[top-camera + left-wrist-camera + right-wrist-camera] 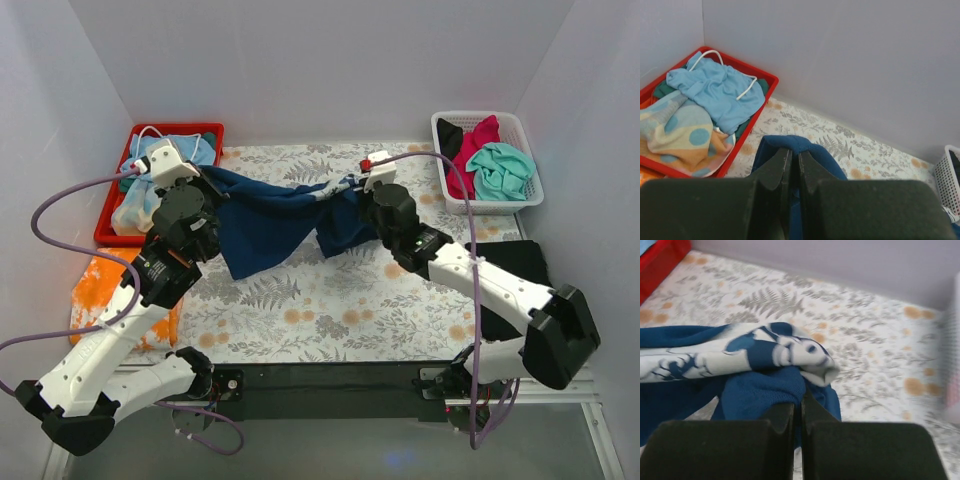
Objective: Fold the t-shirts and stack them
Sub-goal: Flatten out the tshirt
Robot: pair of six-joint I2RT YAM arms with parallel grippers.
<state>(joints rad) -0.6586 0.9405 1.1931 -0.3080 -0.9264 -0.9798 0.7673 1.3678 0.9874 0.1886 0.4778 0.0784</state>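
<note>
The navy-blue t-shirt [268, 222] hangs stretched between my two grippers above the fern-print cloth, its lower part drooping onto the cloth. My left gripper [207, 178] is shut on its left end, which bulges over the tips [795, 149]. My right gripper [357, 188] is shut on its right end [767, 387], where the pale print [765, 352] is bunched. A black t-shirt [512, 262] lies at the right edge under my right arm. Magenta [472, 150] and teal [502, 170] t-shirts lie in the white basket.
A red tray [110, 222] at the back left holds light-blue and patterned clothes [715, 90]. The white basket [530, 195] stands at the back right. An orange cloth [98, 285] lies at the left edge. Grey walls close in the back and both sides.
</note>
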